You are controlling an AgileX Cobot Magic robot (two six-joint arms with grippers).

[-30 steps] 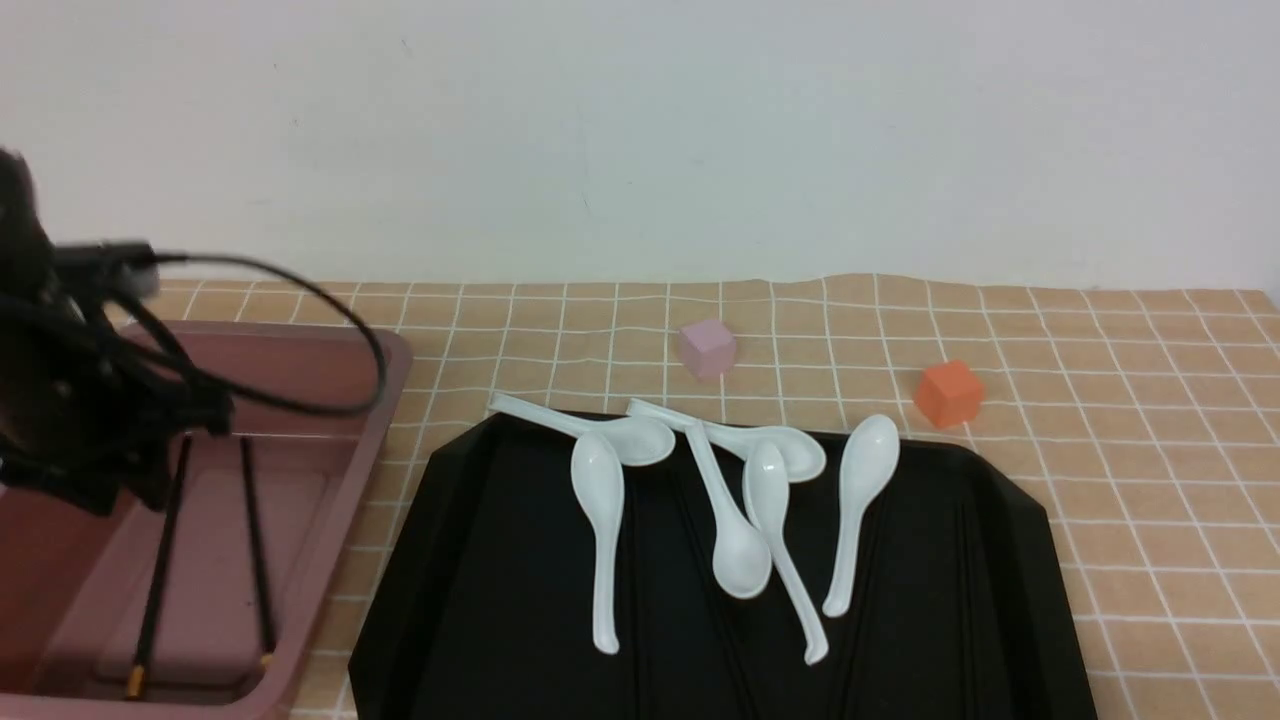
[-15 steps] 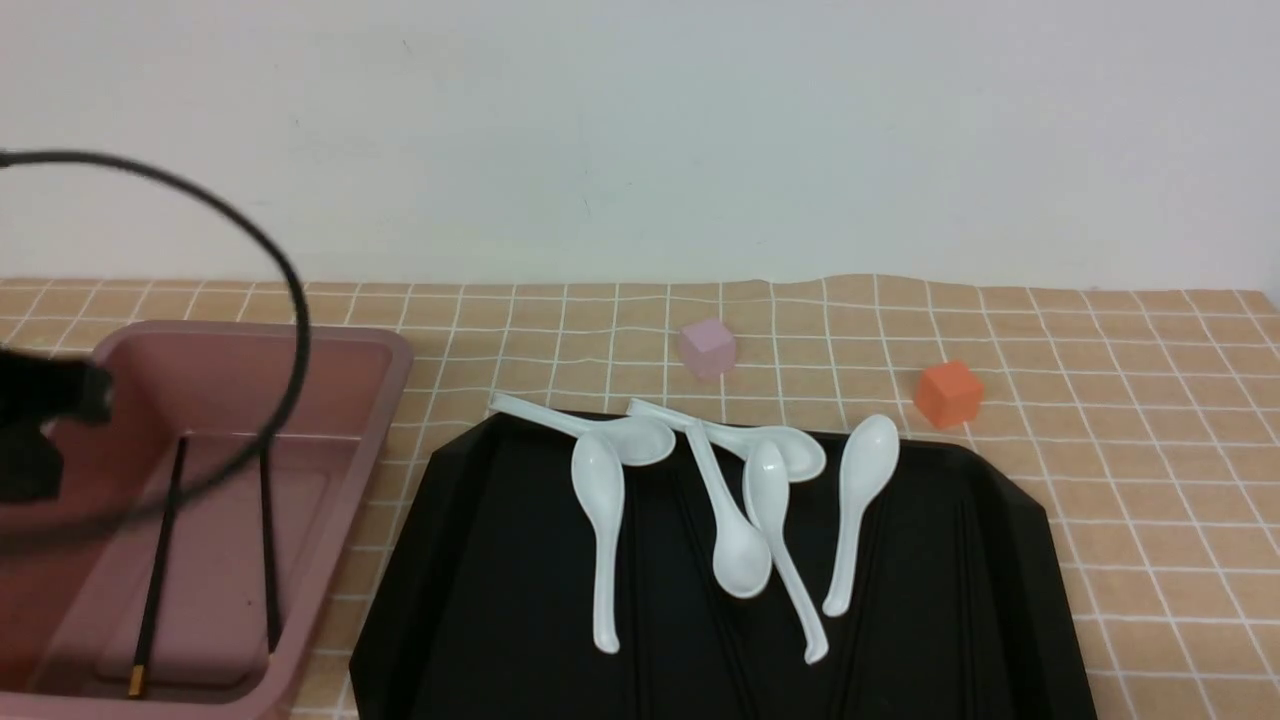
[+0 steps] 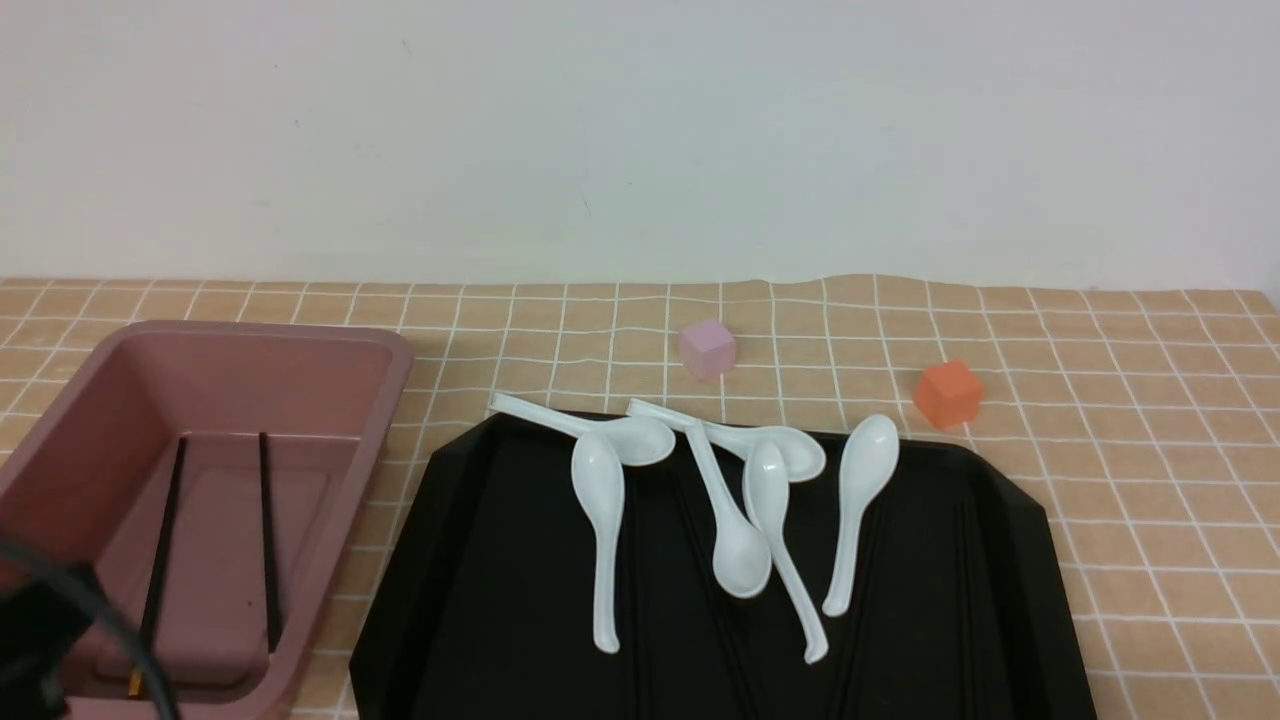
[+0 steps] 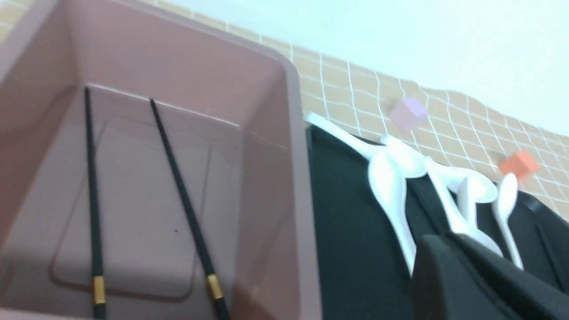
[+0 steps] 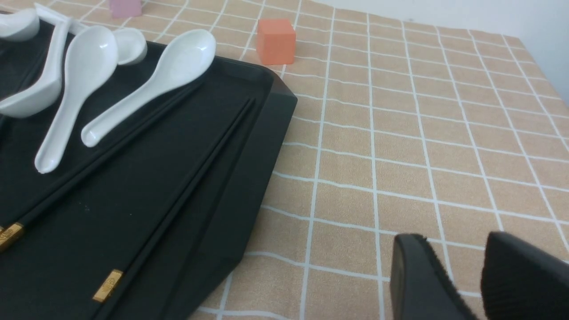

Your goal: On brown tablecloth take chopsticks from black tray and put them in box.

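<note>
Two thin black chopsticks point(image 3: 163, 540) point(image 4: 91, 186) with golden bands lie side by side on the floor of the dusty-pink box point(image 3: 395, 350) point(image 4: 293, 89), at the left on the brown tablecloth point(image 3: 1150, 450). My left gripper point(image 4: 438, 240) is shut and empty, hanging by the box's near left corner. In the front view only a dark piece of the left arm point(image 3: 40, 620) shows at the bottom left corner. Two more chopsticks point(image 5: 111, 155) point(image 5: 178, 195) lie lengthwise on the tray's right part. My right gripper point(image 5: 453, 249) is open above bare cloth, to the right of the tray.
Several white soup spoons point(image 3: 600, 530) lie across the tray's far half. Behind the tray, a small pink cube point(image 3: 707, 348) and an orange cube point(image 3: 948, 392) sit on the cloth. A pale wall closes the back.
The left arm has drawn back from over the box to the front view's bottom left corner, its jaws closing on the way. The two chopsticks in the box stay put.
</note>
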